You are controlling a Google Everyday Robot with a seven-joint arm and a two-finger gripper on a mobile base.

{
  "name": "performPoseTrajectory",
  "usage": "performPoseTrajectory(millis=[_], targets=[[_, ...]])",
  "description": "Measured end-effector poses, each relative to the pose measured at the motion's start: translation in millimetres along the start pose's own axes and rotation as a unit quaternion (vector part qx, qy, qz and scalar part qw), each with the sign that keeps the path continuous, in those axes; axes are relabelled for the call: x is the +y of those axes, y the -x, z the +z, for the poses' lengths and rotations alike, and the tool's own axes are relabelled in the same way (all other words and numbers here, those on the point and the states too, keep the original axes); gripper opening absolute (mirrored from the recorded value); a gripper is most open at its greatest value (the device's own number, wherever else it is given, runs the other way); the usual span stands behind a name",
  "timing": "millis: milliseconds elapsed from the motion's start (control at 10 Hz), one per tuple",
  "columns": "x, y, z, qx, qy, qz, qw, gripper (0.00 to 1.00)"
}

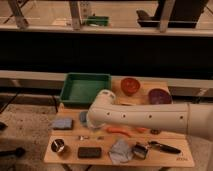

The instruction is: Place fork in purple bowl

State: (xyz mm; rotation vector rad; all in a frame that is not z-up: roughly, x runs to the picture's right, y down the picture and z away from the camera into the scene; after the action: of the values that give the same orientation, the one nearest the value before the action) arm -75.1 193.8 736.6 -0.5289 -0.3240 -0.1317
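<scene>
The fork (86, 137) is a slim silvery utensil lying on the wooden table (165, 158), just behind the black block. The purple bowl (160, 95) stands at the back right, beside the red-orange bowl (130, 85). My white arm (145, 118) reaches in from the right across the table's middle. My gripper (95, 128) is at the arm's left end, low over the table just right of and behind the fork, mostly hidden by the arm. It is far left of the purple bowl.
A green tray (85, 88) sits at the back left. A blue cloth (62, 123), a metal cup (59, 146), a black block (89, 152), a grey cloth (121, 151), a black-handled tool (162, 147) and an orange piece (119, 131) lie along the front. A blue cup (83, 118) is partly hidden by the arm.
</scene>
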Motion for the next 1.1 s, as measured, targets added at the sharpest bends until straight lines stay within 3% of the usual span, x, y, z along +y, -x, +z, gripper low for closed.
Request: performPoseTrajectory(millis=[600, 900, 1100], targets=[[7, -1, 7, -0.008, 0.020, 0.005, 0.9998, 0.79], [9, 0, 10, -0.013, 0.033, 0.004, 0.9994, 0.67], [10, 1, 14, -0.016, 0.044, 0.002, 0.9989, 0.64]])
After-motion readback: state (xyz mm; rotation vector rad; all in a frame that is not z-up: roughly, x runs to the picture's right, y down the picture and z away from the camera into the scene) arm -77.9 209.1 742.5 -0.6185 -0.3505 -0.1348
